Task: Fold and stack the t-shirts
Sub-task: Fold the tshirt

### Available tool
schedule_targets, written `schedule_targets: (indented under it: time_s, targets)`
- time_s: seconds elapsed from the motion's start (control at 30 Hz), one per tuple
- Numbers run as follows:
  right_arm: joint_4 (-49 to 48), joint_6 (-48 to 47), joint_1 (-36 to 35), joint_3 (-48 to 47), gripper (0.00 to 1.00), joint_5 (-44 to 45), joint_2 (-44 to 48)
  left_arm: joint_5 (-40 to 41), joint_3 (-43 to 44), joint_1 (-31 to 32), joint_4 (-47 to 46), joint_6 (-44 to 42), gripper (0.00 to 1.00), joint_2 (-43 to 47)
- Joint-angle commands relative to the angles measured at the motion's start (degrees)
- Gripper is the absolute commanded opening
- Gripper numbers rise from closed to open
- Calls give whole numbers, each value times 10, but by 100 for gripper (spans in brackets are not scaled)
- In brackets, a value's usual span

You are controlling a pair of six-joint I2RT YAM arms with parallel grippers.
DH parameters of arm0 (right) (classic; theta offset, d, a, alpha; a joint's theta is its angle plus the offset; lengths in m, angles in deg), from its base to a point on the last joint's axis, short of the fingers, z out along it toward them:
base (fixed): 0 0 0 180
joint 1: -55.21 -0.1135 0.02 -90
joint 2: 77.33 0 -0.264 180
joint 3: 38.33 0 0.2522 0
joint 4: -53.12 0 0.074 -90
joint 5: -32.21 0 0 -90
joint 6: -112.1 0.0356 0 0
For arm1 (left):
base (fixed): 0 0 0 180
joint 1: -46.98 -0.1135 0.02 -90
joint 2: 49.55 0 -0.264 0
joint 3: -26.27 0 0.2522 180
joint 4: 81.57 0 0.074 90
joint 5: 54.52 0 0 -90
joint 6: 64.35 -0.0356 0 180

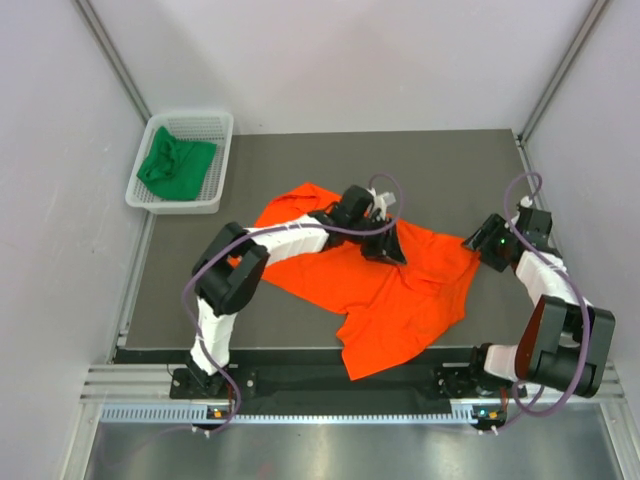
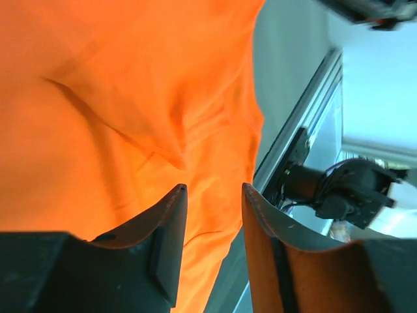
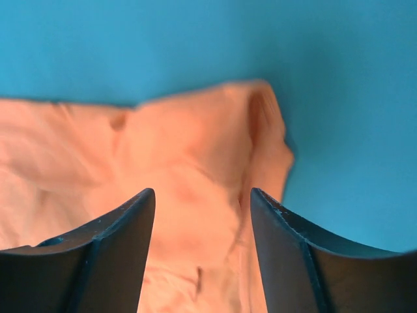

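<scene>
The orange t-shirt (image 1: 400, 295) lies spread and rumpled across the middle of the dark table (image 1: 300, 160), one corner hanging over the front edge. My left gripper (image 1: 385, 245) hovers over the shirt's upper middle, open, nothing between its fingers; in the left wrist view the orange t-shirt (image 2: 130, 104) fills the left and middle of the frame beyond the left gripper (image 2: 214, 190). My right gripper (image 1: 480, 245) sits open at the shirt's right edge; the right wrist view shows the orange t-shirt's (image 3: 163, 163) corner below the right gripper (image 3: 202, 193). The dark green t-shirt (image 1: 176, 166) lies crumpled in the basket.
A white mesh basket (image 1: 212, 190) stands at the table's back left corner. Pale walls with metal frame posts close in the table on three sides. An aluminium rail (image 1: 350, 385) carrying both arm bases runs along the front edge.
</scene>
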Motion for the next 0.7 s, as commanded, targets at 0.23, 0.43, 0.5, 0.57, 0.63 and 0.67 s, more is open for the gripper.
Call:
schedule_targets:
  time_s: [0.23,0.43,0.5,0.57,0.63,0.67]
  targets:
    - [-63,0,-5,-63,61,-21,-46,103,70,-179,101,-179,46,72]
    - [-67,2,-6,-63,61,-48,-36,112,160,-255,128,-207,40,-41]
    - [-68,1,-7,-62,61,-56,-31,139,205,-261,154,-216,41,-67]
    - [-68,-1,-8,-59,61,-60,-27,181,231,-262,162,-216,41,-92]
    - [-69,-3,-9,-56,61,-62,-24,207,246,-262,170,-221,39,-103]
    - [-69,-4,-8,-55,61,-62,-23,225,248,-262,170,-222,32,-106]
